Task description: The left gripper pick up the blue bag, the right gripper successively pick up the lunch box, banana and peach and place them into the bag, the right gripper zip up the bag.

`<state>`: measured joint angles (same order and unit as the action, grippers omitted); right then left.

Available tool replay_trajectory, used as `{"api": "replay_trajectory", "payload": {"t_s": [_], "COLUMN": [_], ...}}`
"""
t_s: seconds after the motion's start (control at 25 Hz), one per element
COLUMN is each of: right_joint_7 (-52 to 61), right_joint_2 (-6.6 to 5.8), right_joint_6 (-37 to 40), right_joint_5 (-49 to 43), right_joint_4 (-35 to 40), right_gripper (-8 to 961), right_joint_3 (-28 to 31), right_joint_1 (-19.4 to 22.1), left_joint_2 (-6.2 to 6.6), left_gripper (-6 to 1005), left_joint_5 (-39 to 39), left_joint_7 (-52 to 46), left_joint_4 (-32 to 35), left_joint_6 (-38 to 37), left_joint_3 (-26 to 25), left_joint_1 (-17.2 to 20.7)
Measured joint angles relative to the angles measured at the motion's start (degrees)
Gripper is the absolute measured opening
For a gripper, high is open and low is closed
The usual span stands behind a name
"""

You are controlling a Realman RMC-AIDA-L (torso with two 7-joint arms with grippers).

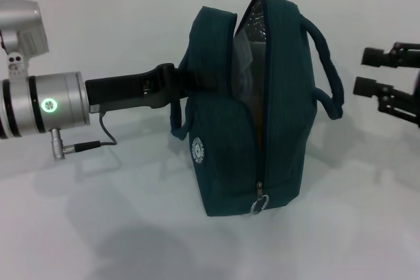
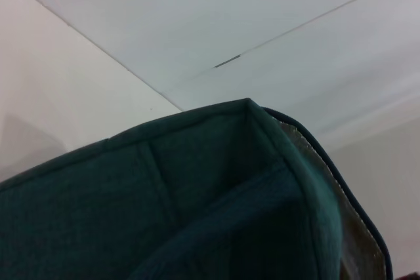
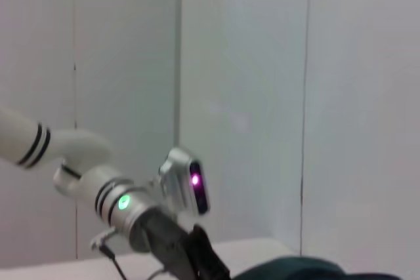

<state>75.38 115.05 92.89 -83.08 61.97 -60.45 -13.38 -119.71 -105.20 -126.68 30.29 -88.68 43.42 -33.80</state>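
On the white table [image 1: 131, 227] the dark teal fabric lunch bag [image 1: 223, 136] stands upright, its top unzipped. The black left end effector [image 1: 187, 83] is clamped on the bag's near loop handle. The black right end effector [image 1: 371, 70], fingers apart, hangs well apart beside it.

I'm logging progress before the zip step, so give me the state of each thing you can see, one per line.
blue bag: upright on the table, zipper open, pull ring at the bottom end.
left end effector: shut on the blue bag's near handle.
right end effector: open, empty, off to the bag's right.
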Motion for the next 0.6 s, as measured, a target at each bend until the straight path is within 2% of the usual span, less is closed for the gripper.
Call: {"api": "replay_trajectory", "payload": {"t_s": [0.12,0.24,0.36,0.6], "right_joint_7": [-1.2,-3.9,-7.5,-13.5], "right_joint_2": [-0.01,-0.04,-0.05,0.05], "right_joint_6": [3.6,8.8,13.0,11.4], "right_joint_5": [1.2,1.1,-1.6,-8.2], "right_joint_4": [-1.4,-2.0,-3.2,-13.6], "right_gripper": [417,480,543,648], "right_joint_3": [1.7,1.1,-2.0,-8.8], "right_joint_1": [-0.1,-0.1,-0.1,-1.5], "left_joint_2": [0.00,0.00,0.00,0.00], "left_gripper": [36,36,36,36], "left_joint_5": [0.4,1.3,1.5,1.6], "left_joint_7": [0.8,1.7,1.9,2.2], "left_joint_4": [-0.7,-1.4,-1.5,-1.5], "left_joint_6": [0.0,0.0,0.0,0.0], "left_joint_3": [-0.1,0.0,0.0,-0.1], "left_joint_1": [0.0,0.3,0.6,0.8]}}
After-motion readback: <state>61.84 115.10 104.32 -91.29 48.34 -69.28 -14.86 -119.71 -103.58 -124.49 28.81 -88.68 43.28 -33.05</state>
